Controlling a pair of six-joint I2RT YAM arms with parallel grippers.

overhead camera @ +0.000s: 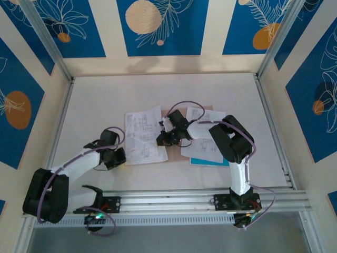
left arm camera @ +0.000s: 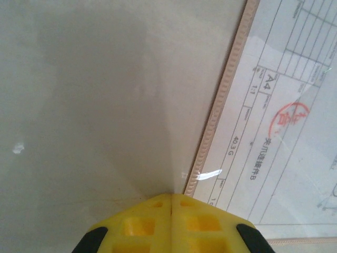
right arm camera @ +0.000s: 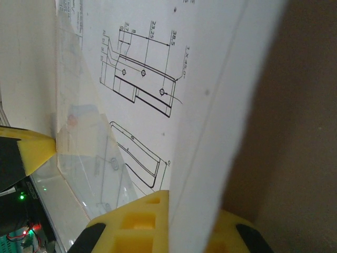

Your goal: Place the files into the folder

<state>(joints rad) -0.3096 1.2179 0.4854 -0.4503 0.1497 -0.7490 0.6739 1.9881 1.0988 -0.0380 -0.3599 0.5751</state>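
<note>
The files lie at mid-table: a white printed sheet [overhead camera: 143, 136] on the left, more printed sheets [overhead camera: 206, 134] on the right, and a cyan sheet [overhead camera: 208, 162] poking out beneath them. The pinkish-tan folder [overhead camera: 174, 156] lies under them. My right gripper [overhead camera: 165, 138] is shut on the edge of a white drawing sheet [right arm camera: 147, 63], which runs up between its yellow fingers [right arm camera: 192, 203]; tan folder card [right arm camera: 305, 132] shows to the right. My left gripper [overhead camera: 121, 156] is shut and holds nothing. Its tip [left arm camera: 172, 197] rests on the table beside a pinkish ribbed edge [left arm camera: 221, 105] bordering a glossy-covered printed sheet [left arm camera: 274, 137].
Aluminium rails [overhead camera: 210, 197] cross the near edge by the arm bases. Frame posts and patterned blue-and-cream walls [overhead camera: 158, 26] enclose the white table [overhead camera: 105, 100]. A clear film flap [right arm camera: 79, 142] overlaps the held sheet, and the left gripper's yellow fingertip [right arm camera: 34, 148] touches its edge.
</note>
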